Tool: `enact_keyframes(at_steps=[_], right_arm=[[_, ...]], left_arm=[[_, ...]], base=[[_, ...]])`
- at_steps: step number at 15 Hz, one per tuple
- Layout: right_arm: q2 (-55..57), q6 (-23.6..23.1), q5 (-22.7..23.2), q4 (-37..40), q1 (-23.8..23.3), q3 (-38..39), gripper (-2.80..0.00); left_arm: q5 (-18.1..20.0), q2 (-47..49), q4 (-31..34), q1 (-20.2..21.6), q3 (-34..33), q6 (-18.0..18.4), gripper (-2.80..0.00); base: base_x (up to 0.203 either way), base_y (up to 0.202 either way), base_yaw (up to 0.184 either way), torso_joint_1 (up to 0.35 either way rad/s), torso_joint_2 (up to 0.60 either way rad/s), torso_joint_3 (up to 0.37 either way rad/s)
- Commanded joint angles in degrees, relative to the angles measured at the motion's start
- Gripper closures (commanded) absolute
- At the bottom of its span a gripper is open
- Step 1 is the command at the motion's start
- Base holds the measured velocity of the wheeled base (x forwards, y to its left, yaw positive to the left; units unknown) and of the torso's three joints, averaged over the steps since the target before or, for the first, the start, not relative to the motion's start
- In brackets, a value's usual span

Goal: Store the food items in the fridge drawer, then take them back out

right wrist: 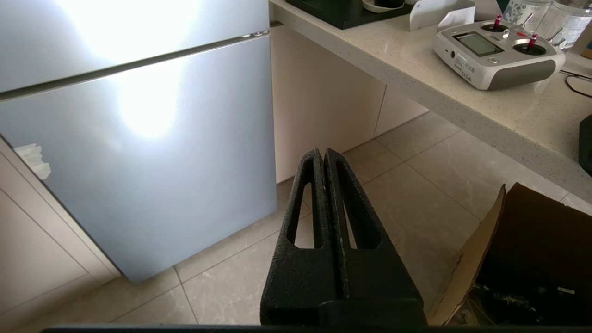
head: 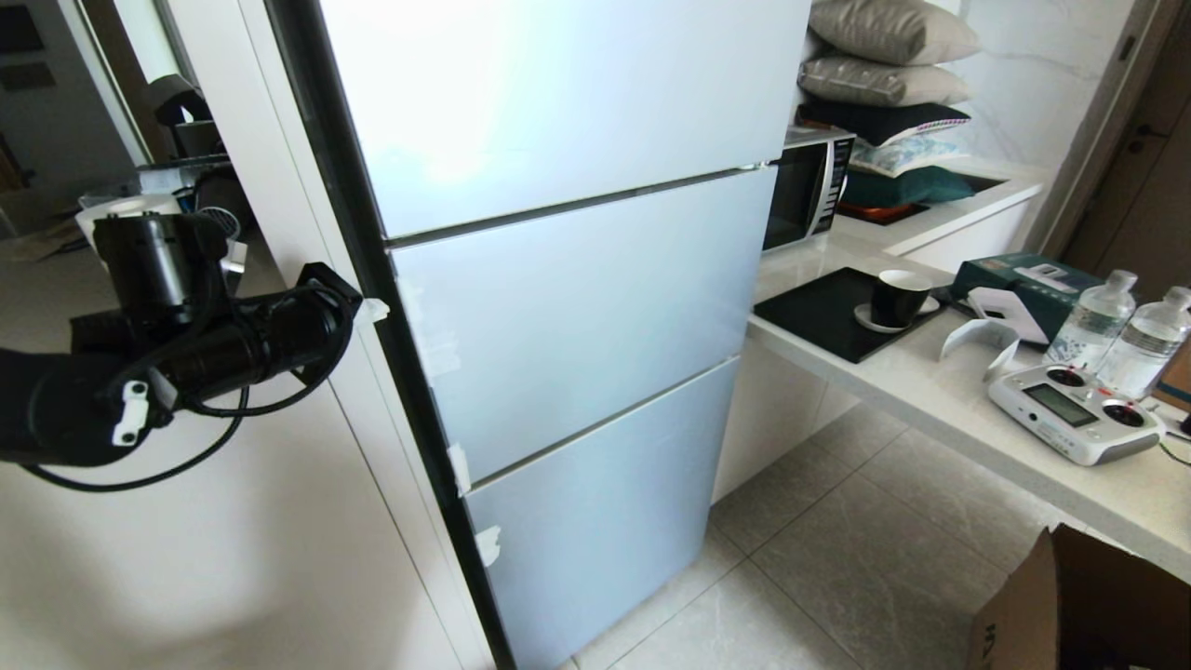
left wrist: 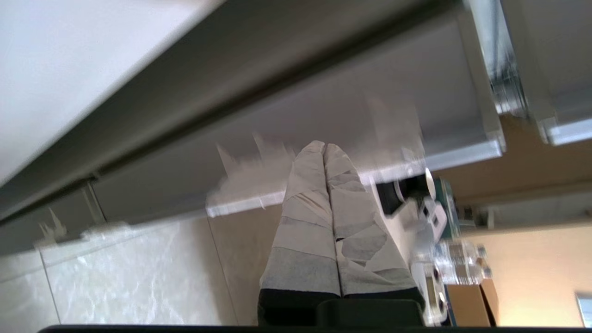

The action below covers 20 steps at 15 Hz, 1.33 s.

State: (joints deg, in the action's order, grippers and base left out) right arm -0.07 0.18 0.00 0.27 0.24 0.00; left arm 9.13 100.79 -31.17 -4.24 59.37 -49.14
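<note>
Clenched left tool (left wrist: 323,147) sits at the fridge (head: 577,307) door's side edge; right tool (right wrist: 323,152) clenched over open floor (right wrist: 416,185).

In front of me the fridge (head: 577,279) shows three door panels, all closed. On the counter (head: 940,381) I count two water bottles (head: 1093,321), one black cup (head: 901,296) on one saucer (head: 875,321), one black tray (head: 828,312), one remote controller (head: 1075,414) and one microwave (head: 808,186). Five pillows (head: 884,56) are stacked behind. One cardboard box (head: 1070,605) stands on the floor. I have two end effectors.
</note>
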Motion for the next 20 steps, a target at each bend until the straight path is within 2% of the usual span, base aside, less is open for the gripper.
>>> enact_keyframes(at_steps=[1,12,13,15,20], right_arm=[[0.07,-0.01,0.00,0.00,0.02,0.00,0.00],[0.07,-0.01,0.00,0.00,-0.16,0.00,0.00],[0.07,-0.01,0.00,0.00,-0.16,0.00,0.00],[0.07,-0.01,0.00,0.00,-0.16,0.00,0.00],[0.07,-0.01,0.00,0.00,-0.16,0.00,0.00]], left_arm=[[-0.28,1.80,-0.21,-0.06,1.29,-0.25,0.00],[-0.22,5.02,-0.21,-1.76,4.61,-0.96,0.00],[-0.17,4.93,-0.21,-2.30,4.59,-1.23,0.00],[0.41,4.72,-0.21,-3.28,4.58,-4.47,0.00],[0.97,4.25,-0.12,-4.70,2.26,-4.94,0.00]], base=[[0.000,0.000,0.000,0.000,0.00,0.000],[0.000,0.000,0.000,0.000,0.00,0.000],[0.000,0.000,0.000,0.000,0.00,0.000],[0.000,0.000,0.000,0.000,0.00,0.000],[0.000,0.000,0.000,0.000,0.00,0.000]])
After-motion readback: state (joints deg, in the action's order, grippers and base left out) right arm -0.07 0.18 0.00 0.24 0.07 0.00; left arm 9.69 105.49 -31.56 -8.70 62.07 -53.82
